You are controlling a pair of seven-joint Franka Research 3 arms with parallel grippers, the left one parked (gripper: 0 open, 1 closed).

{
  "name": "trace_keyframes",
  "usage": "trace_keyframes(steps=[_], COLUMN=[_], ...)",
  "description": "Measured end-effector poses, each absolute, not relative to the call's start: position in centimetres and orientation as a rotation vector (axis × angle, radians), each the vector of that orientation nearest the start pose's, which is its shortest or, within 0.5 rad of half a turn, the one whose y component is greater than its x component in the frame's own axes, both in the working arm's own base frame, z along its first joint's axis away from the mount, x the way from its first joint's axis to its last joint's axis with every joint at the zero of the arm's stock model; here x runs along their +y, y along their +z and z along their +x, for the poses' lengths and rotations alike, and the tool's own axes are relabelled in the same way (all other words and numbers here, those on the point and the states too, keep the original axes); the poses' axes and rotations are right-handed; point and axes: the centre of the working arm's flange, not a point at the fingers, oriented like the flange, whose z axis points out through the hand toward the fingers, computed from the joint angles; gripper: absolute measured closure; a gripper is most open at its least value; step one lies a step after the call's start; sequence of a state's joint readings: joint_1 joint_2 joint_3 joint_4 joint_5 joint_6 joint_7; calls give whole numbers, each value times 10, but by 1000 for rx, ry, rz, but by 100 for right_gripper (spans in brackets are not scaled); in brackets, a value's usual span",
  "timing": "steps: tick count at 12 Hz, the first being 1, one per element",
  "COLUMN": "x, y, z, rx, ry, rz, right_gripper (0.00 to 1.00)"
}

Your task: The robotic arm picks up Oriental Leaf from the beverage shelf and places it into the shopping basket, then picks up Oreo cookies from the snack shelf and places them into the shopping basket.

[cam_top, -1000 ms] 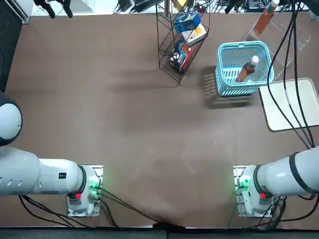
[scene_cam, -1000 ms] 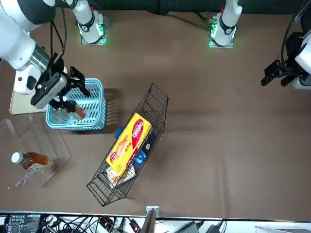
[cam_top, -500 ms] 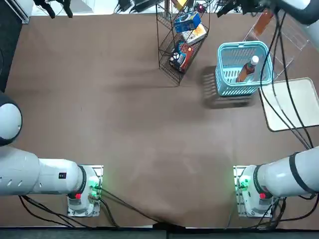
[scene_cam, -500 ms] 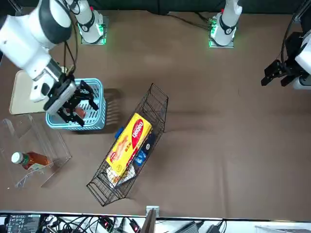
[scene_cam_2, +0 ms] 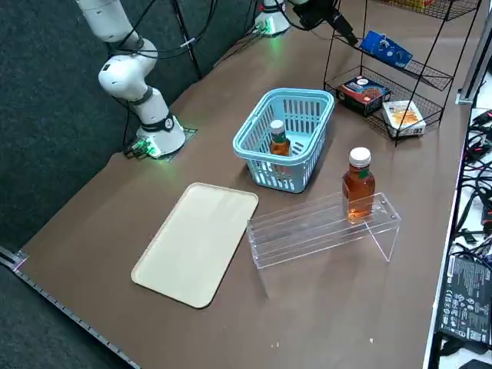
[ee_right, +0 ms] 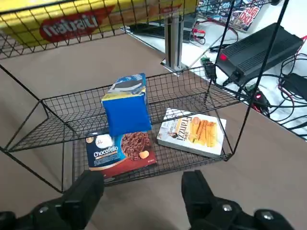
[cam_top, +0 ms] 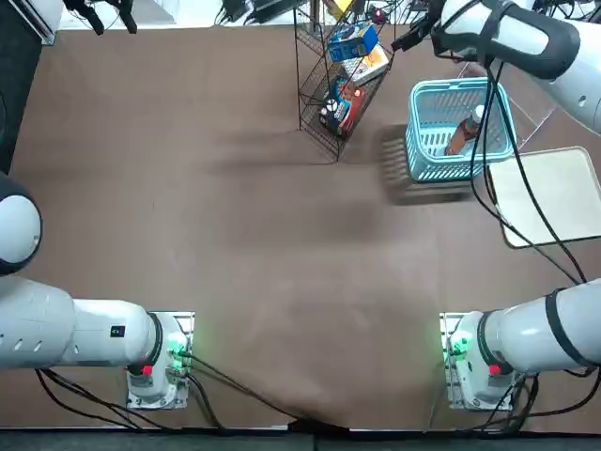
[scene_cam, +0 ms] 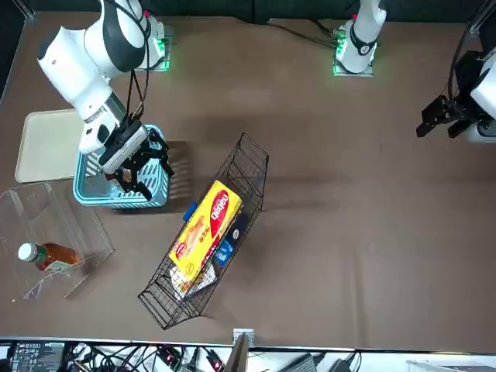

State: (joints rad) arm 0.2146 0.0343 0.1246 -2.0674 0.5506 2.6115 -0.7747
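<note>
Top view, left to right. Item: Oreo cookies [cam_top: 351, 42], small blue pack, on a middle tier of the snack shelf [cam_top: 315, 101], untouched. Hazards: a finger could snag the thin wire if the approach is off-line; a shallow or off-centre pinch could tip the pack onto the boxes below. Orientation: long axis roughly along the tier, slanting from the robot's near left to its far right; plain blue side turned to the hand. Item: hand [ee_right: 144, 183] of the robotic arm [cam_top: 537, 39], fingers wide apart, nothing between them, just right of the shelf. Item: shopping basket [cam_top: 414, 141], light blue, holding Oriental Leaf [cam_top: 462, 135], leaning, cap up. Hazard: a pack released too high could glance off the bottle or rim.
</note>
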Motion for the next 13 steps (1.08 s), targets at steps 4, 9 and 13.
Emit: trace_keyframes(steps=[4, 9, 13], x=[188, 182, 177], y=[451, 436, 423], z=[555, 550, 546], rx=[-1000, -993, -1010], ry=[-824, -854, -895], rz=[-2527, -2438, -2371], right_gripper=[0, 0, 0])
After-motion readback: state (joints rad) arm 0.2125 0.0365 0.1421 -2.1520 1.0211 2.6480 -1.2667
